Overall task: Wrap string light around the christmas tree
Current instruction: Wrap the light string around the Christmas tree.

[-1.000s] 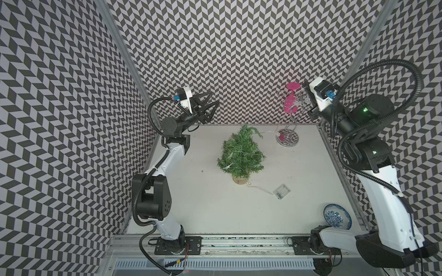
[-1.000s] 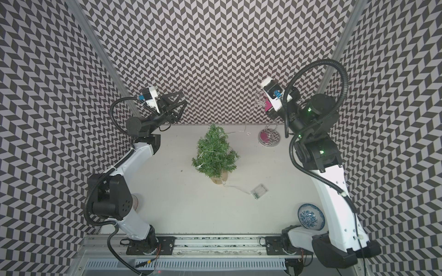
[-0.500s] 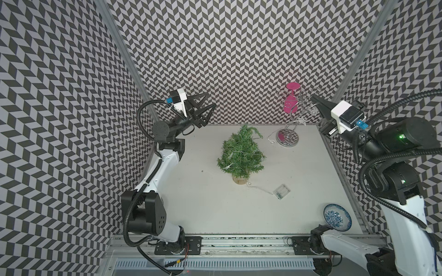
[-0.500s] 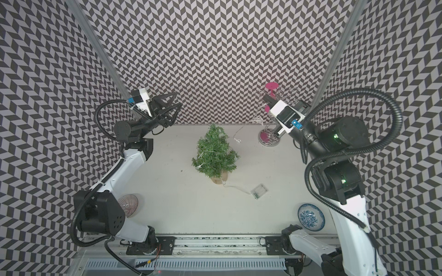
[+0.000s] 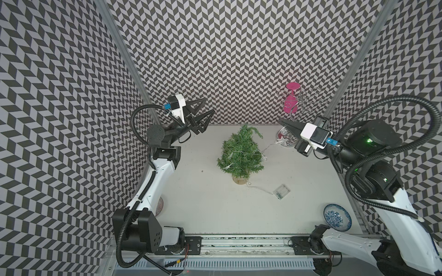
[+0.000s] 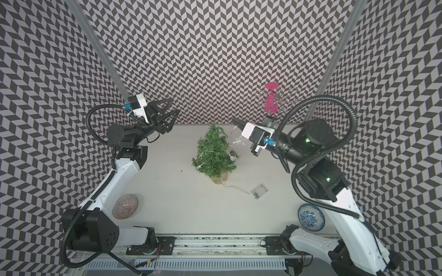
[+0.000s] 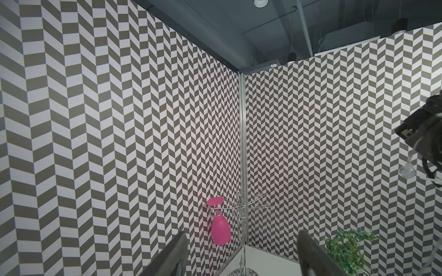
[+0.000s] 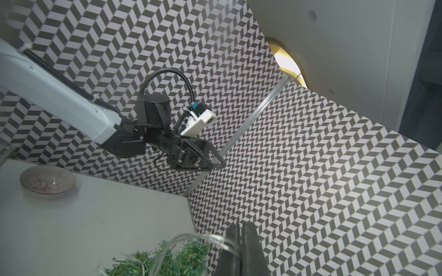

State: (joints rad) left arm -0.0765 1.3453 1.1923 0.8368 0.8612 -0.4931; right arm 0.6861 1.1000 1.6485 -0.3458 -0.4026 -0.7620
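Bushy green tree [image 5: 240, 153] w/ thin pale string light [image 5: 281, 191] draped; R jaws pinch its wire, L jaws wide.

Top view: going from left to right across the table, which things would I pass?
Ribbed pinkish bowl → christmas tree → string light's battery box → blue-and-white patterned bowl.

string light [image 5: 281, 191] on christmas tree [image 5: 240, 153], stand [image 5: 285, 142] behind right
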